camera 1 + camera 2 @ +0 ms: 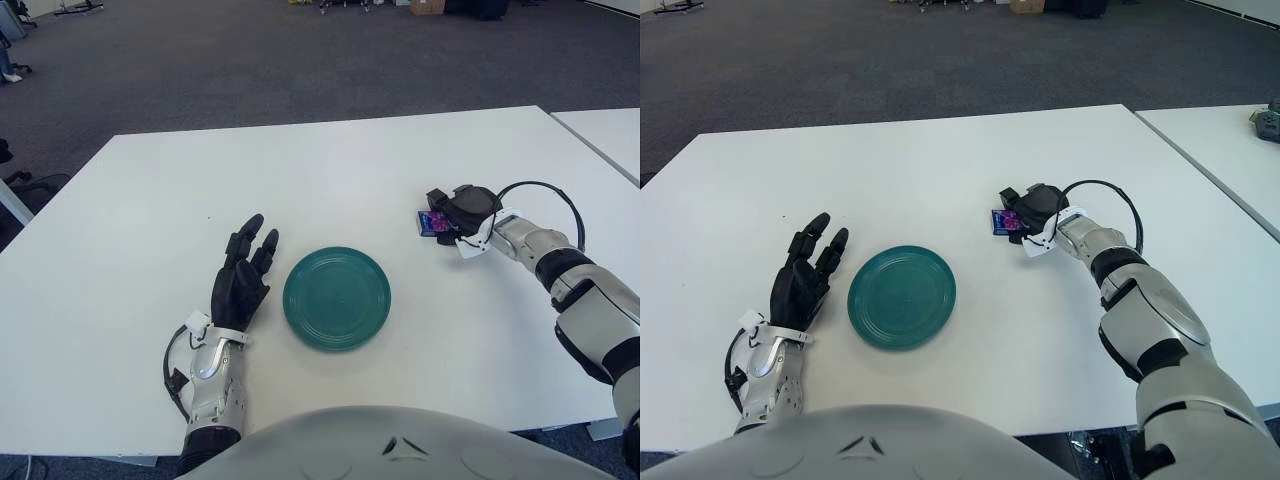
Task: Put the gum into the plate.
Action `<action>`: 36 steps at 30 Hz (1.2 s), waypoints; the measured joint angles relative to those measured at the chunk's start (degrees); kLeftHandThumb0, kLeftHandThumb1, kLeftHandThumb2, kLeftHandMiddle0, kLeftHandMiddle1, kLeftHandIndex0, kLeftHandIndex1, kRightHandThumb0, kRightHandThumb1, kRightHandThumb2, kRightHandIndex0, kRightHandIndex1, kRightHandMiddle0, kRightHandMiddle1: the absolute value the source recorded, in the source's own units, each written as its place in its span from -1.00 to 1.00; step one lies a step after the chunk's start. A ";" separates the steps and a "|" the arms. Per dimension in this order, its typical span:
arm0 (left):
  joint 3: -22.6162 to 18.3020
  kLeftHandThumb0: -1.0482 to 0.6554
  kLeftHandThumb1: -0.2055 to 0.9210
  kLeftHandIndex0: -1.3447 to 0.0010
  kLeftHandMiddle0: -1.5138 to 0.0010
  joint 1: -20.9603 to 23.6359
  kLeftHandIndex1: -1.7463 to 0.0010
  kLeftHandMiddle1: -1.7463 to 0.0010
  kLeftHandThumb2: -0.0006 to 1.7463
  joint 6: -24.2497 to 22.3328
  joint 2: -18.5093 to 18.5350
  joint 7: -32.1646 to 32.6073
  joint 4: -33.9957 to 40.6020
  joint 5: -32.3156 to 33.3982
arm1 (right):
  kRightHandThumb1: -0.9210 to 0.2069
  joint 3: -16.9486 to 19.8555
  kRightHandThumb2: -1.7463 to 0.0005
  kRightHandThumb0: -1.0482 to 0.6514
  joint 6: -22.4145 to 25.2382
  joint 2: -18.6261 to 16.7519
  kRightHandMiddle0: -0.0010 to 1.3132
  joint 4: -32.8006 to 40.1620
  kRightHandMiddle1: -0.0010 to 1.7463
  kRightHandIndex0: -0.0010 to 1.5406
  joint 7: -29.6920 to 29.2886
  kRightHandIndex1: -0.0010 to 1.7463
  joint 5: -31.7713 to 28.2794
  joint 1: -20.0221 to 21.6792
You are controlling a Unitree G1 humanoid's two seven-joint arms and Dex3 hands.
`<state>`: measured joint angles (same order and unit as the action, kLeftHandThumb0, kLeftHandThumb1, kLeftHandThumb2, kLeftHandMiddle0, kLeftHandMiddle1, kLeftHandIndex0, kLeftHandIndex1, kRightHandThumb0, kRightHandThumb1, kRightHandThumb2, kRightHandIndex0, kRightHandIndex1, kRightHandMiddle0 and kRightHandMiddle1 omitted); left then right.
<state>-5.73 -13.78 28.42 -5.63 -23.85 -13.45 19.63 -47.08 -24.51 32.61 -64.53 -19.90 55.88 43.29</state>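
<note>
The gum (430, 222) is a small blue and purple pack to the right of the plate, on the white table (150, 220). My right hand (456, 216) reaches in from the right, its dark fingers curled over the pack's right side and gripping it. Only the pack's left end shows. The round teal plate (336, 298) lies bare near the table's front middle, about a hand's length left of the gum. My left hand (243, 275) shows just left of the plate, fingers spread and holding nothing.
A black cable (545, 190) loops over my right wrist. A second white table (610, 130) stands at the far right across a narrow gap. Grey carpet lies beyond the far edge.
</note>
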 measured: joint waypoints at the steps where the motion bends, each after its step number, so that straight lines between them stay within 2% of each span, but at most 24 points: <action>1: -0.01 -0.96 1.00 1.00 0.44 -0.01 0.28 0.99 0.03 0.00 0.00 0.00 0.01 0.01 | -0.70 -0.02 0.13 -0.21 0.00 0.00 -0.54 0.04 1.00 -0.28 0.00 0.98 0.00 0.00; 11: -0.32 -0.95 1.00 1.00 0.42 -0.31 0.27 0.98 0.03 -0.40 0.01 -0.11 0.38 0.74 | -0.70 0.21 0.14 -0.21 0.25 0.18 -0.54 2.06 1.00 -0.28 1.16 0.99 -0.05 0.12; 16: -0.52 -0.94 1.00 1.00 0.43 -0.50 0.31 0.99 0.05 -0.42 0.12 -0.14 0.48 0.77 | -0.66 2.48 0.11 -0.22 0.08 0.35 -0.52 5.96 1.00 -0.29 4.90 0.98 -0.96 0.92; 21: -0.56 -0.95 1.00 1.00 0.44 -0.49 0.32 0.99 0.08 -0.42 0.48 -0.14 0.42 0.15 | -0.64 6.34 0.08 -0.22 1.11 -1.29 -0.50 7.42 1.00 -0.30 5.06 0.99 -2.90 3.17; 28: -0.61 -0.96 1.00 1.00 0.45 -0.45 0.32 0.99 0.09 -0.42 0.99 -0.13 0.59 0.04 | -0.56 10.73 0.02 -0.23 0.99 -1.99 -0.46 16.05 1.00 -0.30 2.99 1.00 -4.61 4.13; 36: -0.56 -0.97 1.00 1.00 0.46 -0.46 0.28 1.00 0.07 -0.45 1.15 -0.18 0.99 0.05 | -0.45 14.57 -0.07 -0.24 0.97 -2.20 -0.40 33.87 1.00 -0.32 7.64 1.00 -6.84 1.15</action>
<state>-6.28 -14.23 27.97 -4.48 -24.04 -12.46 19.67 -32.50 -23.54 30.40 -30.67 -12.26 49.03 44.44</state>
